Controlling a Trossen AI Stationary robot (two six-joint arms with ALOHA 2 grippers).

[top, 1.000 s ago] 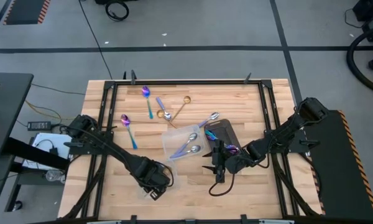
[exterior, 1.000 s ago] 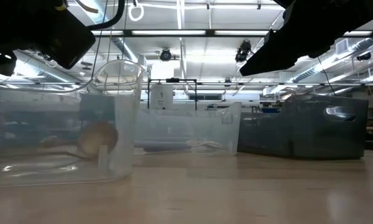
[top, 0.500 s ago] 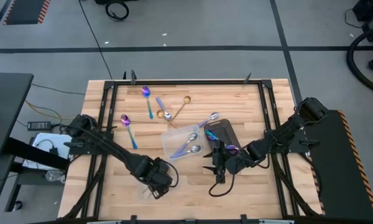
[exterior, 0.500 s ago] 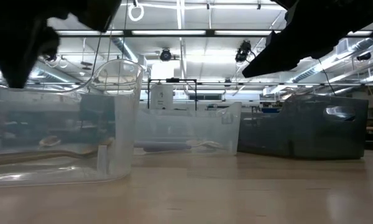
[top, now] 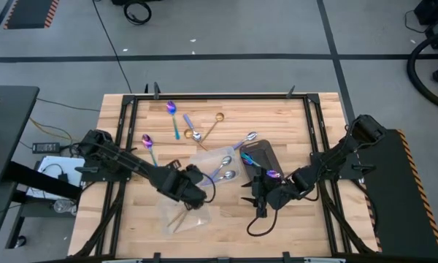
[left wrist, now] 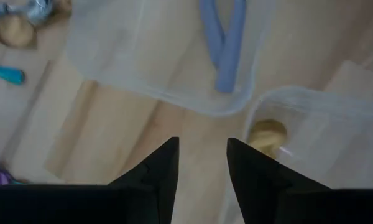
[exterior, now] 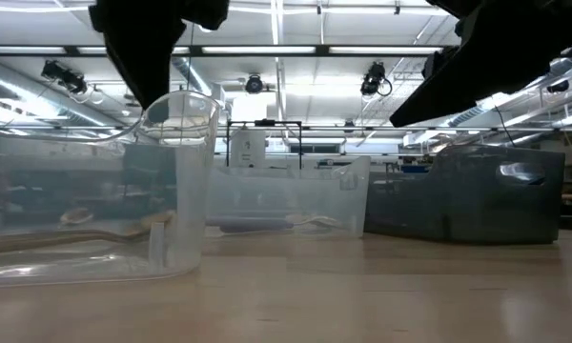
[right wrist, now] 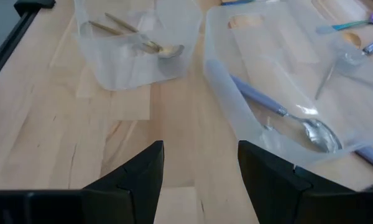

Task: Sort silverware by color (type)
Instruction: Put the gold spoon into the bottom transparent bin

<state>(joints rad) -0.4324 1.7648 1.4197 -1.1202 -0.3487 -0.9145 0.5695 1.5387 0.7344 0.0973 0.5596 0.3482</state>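
Observation:
Two gold spoons lie in the near clear container; in the low view a gold spoon lies flat on its floor. Silver spoons with lilac handles lie in a second clear container. Iridescent spoons lie in the dark tray. Loose on the far part of the table are iridescent spoons, a silver one, two gold ones and another silver one. My left gripper is open, above the gap between the two containers. My right gripper is open, low over bare wood near the tray.
The clear containers and the dark tray stand close together in the table's middle. A black frame rail runs along the table's edges. Bare wood shows at the near edge and at the far right corner.
My left gripper has risen out of the near clear container and moved toward the far edge, uncovering the container. The gold spoon that stood tipped up inside it now lies flat on its floor. My right gripper has shifted slightly toward the near edge.

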